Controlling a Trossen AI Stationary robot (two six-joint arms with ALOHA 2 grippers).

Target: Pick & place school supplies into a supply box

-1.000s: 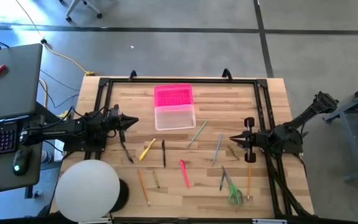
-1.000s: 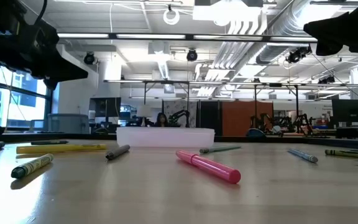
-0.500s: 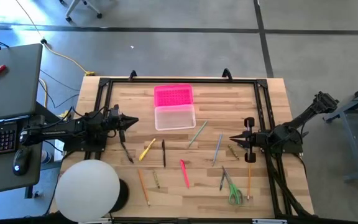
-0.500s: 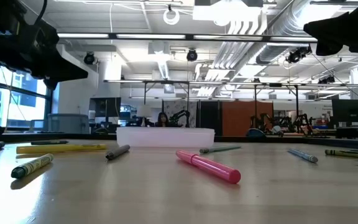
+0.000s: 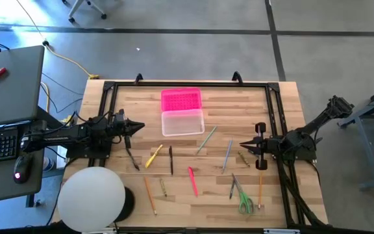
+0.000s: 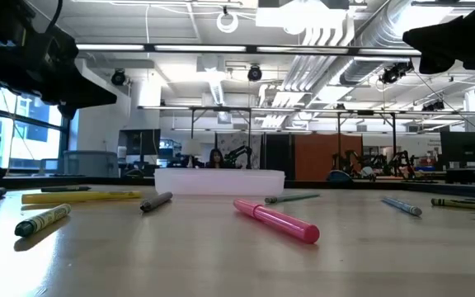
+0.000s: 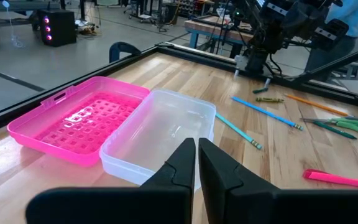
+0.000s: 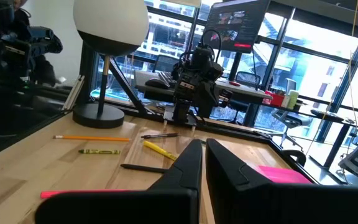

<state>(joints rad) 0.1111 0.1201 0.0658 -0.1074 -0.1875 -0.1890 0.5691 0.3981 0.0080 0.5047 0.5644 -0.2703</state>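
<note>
Supply box unmoved, both tools (left, right) as before, closed, empty.

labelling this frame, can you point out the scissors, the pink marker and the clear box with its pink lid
scissors [image 5: 245,203], high view, on the green handles
pink marker [image 6: 275,220], low view, middle of its barrel
clear box [image 7: 160,135], left wrist view, on its bare floor
pink lid [image 7: 76,119], left wrist view, on the dotted inside
</note>
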